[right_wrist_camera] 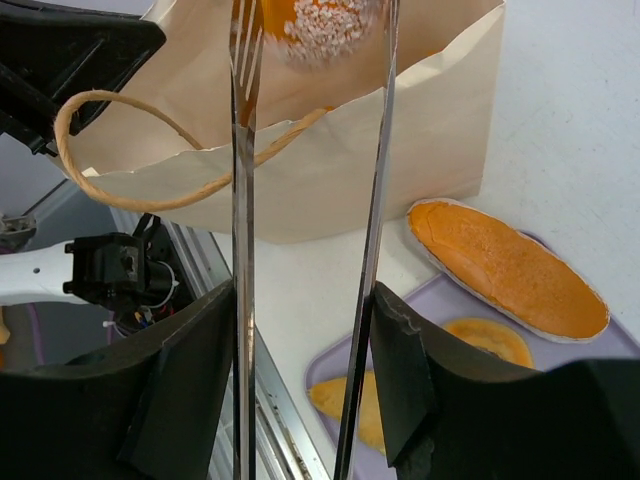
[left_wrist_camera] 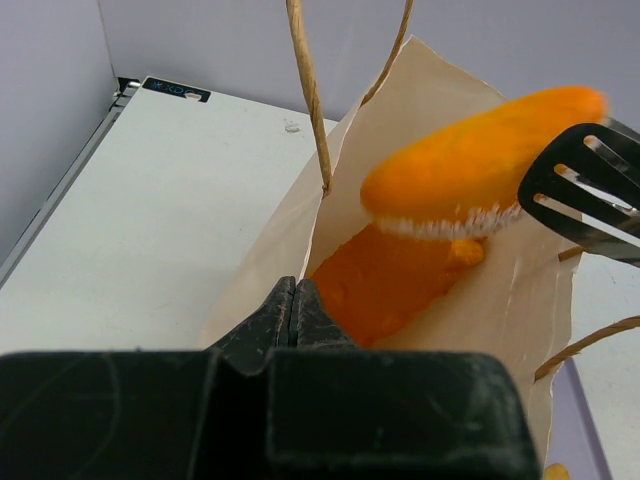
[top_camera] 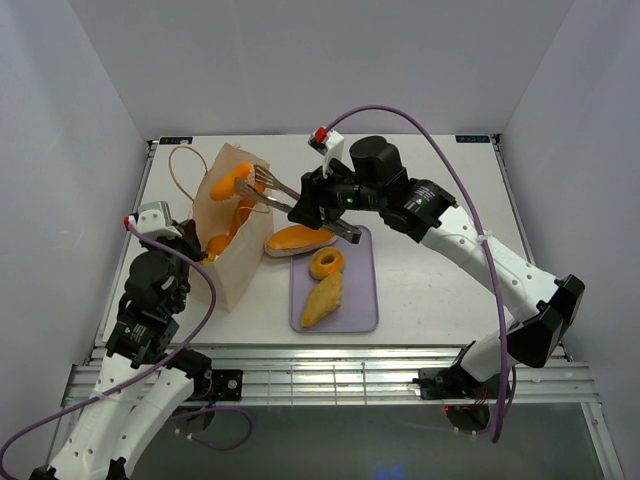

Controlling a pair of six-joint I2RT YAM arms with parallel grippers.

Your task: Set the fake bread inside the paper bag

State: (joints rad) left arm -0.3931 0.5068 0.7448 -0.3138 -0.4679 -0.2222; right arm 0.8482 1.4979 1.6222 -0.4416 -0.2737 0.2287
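Right gripper [top_camera: 322, 205] was opening on the tongs [top_camera: 270, 188], its fingers letting both arms spread. The tongs had just let go of an oblong roll [top_camera: 236, 179] right over the open mouth of the paper bag [top_camera: 228, 262]. Left gripper [left_wrist_camera: 295, 300] had its fingers together on the bag's near rim, apparently holding it open. At least one orange piece [left_wrist_camera: 385, 285] lay inside the bag. Not yet bagged: long loaf [top_camera: 300, 240] half on the tray [top_camera: 362, 300], with the ring [top_camera: 326, 263] and turnover [top_camera: 322, 300] fully on it. The pieces looked like hard, glossy, light plastic, so probably slippery between thin tong blades. Best grabbed across the middle. The ring was probably best pinched through one side of its rim.
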